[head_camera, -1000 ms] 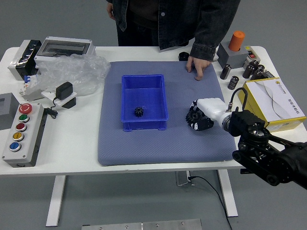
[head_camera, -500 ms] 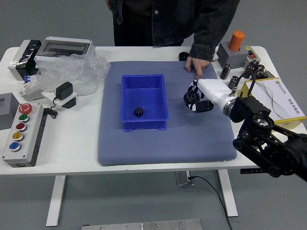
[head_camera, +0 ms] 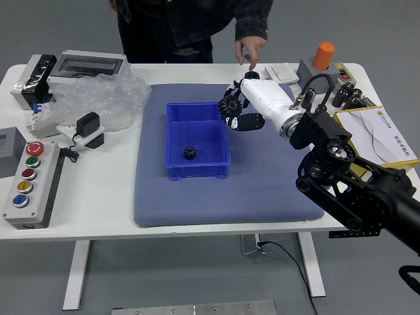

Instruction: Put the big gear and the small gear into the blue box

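Where the right arm reaches over the worktop [head_camera: 98, 216], its hand [head_camera: 262, 98], white with black fingers, grips one big gear [head_camera: 230, 106], black, toothed, raised by the right-hand wall of the blue box [head_camera: 197, 168]. Small gear [head_camera: 189, 153]: one, black, lying inside the box, toward its near end. Box: open-topped, set on a blue-grey mat [head_camera: 230, 203].

Far side: one person [head_camera: 190, 20], dark jacket, one hand [head_camera: 251, 49] lowered with fingers pointing down at the far edge.

Left side: one button panel [head_camera: 44, 197], grey, with a column of red, green, red, yellow and blue buttons; one crumpled clear plastic bag [head_camera: 108, 102]; one black-and-white device [head_camera: 88, 125] with a dark cable.

Right side: one yellow box [head_camera: 361, 141], partly behind the arm, papers [head_camera: 387, 134] on top; one orange cylinder [head_camera: 323, 56], upright on a grey block [head_camera: 315, 75].
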You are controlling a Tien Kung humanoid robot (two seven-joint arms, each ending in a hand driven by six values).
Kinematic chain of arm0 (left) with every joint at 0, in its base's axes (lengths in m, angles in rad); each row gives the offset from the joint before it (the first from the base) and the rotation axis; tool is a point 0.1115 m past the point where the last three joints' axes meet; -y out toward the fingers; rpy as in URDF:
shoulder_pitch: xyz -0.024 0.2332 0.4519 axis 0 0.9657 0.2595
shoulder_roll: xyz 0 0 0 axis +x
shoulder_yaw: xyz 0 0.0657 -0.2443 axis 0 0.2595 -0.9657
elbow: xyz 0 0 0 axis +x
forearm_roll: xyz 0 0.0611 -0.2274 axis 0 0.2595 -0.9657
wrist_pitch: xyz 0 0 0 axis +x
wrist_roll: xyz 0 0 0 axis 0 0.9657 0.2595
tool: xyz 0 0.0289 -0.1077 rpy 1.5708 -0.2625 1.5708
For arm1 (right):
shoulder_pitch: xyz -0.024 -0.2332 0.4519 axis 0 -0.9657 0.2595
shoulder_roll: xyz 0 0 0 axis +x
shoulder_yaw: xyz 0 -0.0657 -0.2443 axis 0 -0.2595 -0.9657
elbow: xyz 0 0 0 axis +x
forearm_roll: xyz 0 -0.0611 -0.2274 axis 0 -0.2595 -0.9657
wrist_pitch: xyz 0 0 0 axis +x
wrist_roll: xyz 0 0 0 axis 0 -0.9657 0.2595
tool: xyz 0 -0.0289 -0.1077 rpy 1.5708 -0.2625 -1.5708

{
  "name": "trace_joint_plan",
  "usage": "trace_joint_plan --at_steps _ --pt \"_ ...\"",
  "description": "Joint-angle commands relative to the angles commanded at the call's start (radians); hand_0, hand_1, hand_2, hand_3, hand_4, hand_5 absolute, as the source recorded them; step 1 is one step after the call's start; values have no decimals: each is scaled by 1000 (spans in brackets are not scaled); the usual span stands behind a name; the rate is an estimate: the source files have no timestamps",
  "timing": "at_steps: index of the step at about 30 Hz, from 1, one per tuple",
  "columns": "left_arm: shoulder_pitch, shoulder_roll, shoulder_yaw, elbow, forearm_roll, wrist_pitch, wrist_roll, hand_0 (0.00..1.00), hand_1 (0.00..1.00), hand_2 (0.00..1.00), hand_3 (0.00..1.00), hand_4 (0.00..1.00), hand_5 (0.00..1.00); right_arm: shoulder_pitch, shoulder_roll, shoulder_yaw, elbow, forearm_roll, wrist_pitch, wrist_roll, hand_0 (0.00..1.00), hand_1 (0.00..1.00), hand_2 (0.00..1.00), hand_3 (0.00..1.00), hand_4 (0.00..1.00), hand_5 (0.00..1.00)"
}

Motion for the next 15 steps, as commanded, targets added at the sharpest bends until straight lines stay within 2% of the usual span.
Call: trace_joint_plan --at_steps 9,10,15 --pt "3 -3 1 0 2 0 2 849 797 797 842 582 63 3 96 -24 -74 23 -10 9 589 471 461 482 650 46" --pt "3 -3 1 0 3 0 2 849 797 797 842 582 63 2 104 -26 -82 31 -6 8 671 549 579 656 654 237" --pt "2 -4 1 0 3 0 2 849 797 797 842 582 63 -1 122 -27 -110 68 23 5 671 549 579 656 654 237"
